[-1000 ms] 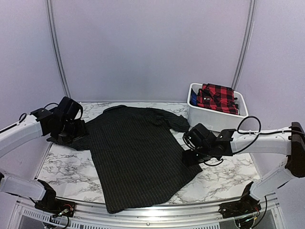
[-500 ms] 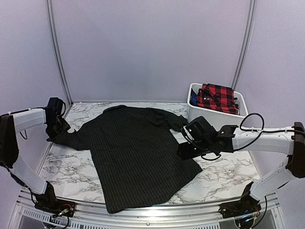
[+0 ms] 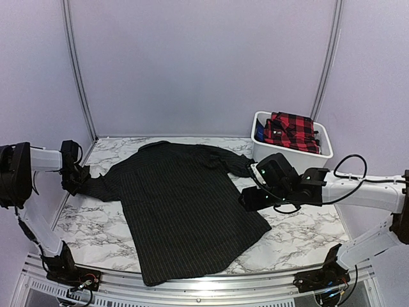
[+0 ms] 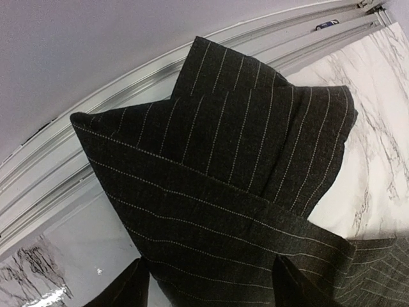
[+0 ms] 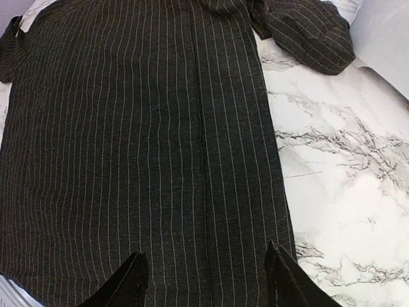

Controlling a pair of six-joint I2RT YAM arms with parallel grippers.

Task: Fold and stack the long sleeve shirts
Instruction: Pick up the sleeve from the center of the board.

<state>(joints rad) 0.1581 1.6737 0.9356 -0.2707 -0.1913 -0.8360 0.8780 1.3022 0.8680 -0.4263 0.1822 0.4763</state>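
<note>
- Two claws of mine are at work, and both stand spread; neither one pinches any cloth.
- Nearest to me is the hem of the black pinstriped shirt. The shirt lies flat on the marble table with its collar at the far side. I judge it is laid out like this so that the sleeves and sides can be folded inward.
- My right claw hovers low over the right side of the shirt body, with one finger just at the cloth's edge. I think this place is chosen to take the edge and bring it toward the middle.
- My left claw is at the far left edge of the table. Its fingers are apart, one at each side of the left sleeve, whose cuff end is doubled over itself. A grip here would let me carry the sleeve across the body.
- Farther on, the right sleeve lies crumpled just beside the white bin.
- Farthest, the red-and-black plaid shirt rests in that bin. I judge it waits for its turn, so the task is at an early stage.
</note>
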